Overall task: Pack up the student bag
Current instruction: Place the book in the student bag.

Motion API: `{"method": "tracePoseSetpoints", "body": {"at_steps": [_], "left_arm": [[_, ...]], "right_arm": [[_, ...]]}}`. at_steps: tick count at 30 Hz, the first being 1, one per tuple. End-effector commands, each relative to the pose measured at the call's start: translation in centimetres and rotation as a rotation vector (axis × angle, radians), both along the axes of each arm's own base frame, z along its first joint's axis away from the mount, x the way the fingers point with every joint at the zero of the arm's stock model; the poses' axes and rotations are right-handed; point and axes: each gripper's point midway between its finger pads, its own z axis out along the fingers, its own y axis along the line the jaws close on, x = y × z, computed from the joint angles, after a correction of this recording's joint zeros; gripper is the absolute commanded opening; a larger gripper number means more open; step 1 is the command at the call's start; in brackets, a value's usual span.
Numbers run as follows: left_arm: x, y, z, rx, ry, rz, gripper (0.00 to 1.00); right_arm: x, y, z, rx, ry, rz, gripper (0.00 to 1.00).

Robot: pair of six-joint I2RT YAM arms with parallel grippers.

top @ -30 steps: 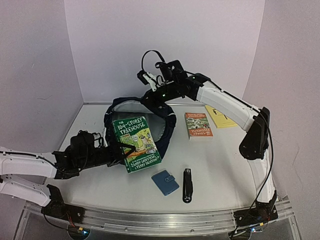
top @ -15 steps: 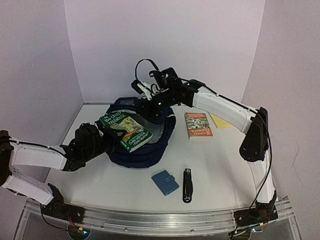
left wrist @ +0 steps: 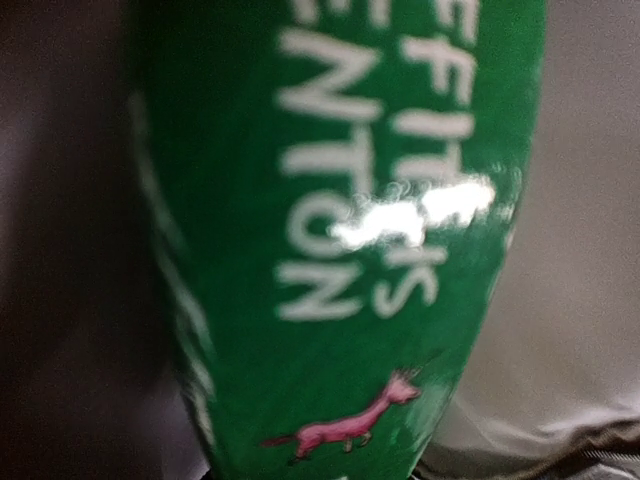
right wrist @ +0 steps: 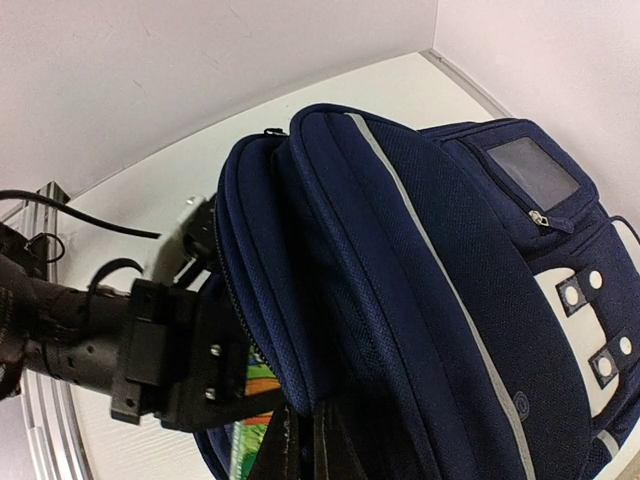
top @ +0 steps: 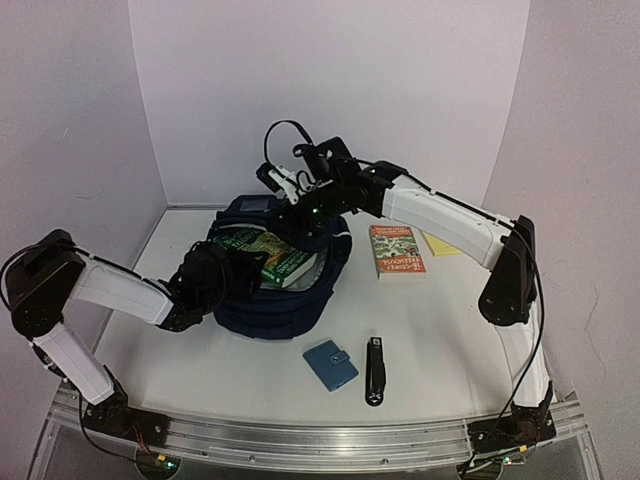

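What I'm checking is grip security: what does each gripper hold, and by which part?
The left gripper holds the green book by its spine; the right gripper pinches the student bag at the rim of its opening.

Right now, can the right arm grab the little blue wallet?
Probably not yet. The right gripper is shut on the student bag, holding it open for the green book in the left gripper. Nothing covers the blue wallet.

student bag (top: 290, 300) centre-left on bench (top: 450, 340), book (top: 270, 255) lying partly in its mouth, 2nd book (top: 397, 250) right of bag, pad (top: 445, 245) behind-right of that, poss. touching, wallet (top: 330, 364) in front of bag, slim item (top: 375, 370) just right of wallet
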Motion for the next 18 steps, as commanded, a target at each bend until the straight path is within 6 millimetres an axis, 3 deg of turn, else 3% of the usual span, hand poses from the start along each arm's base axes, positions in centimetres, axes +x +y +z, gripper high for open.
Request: {"method": "tracePoseSetpoints", "body": {"at_steps": [1, 6, 15, 16, 18], "left_arm": [[1.8, -1.1, 6.0, -0.167, -0.184, 0.04, 0.0], [3.3, -0.4, 6.4, -0.113, -0.216, 0.12, 0.0], [6.8, 0.1, 4.3, -0.093, -0.187, 0.191, 0.01], [7.1, 0.1, 4.5, -0.092, -0.197, 0.188, 0.03], [7.0, -0.1, 4.7, -0.077, -0.208, 0.173, 0.2]], "right_arm": [[-3.6, 1.9, 8.2, 0.179, -0.093, 0.106, 0.0], [-5.1, 2.2, 9.3, 0.207, -0.069, 0.148, 0.0], [-7.1, 2.1, 11.4, 0.244, -0.036, 0.198, 0.0], [-7.0, 2.0, 11.3, 0.24, -0.043, 0.195, 0.0], [-6.5, 1.9, 11.0, 0.226, -0.061, 0.177, 0.0]]}}
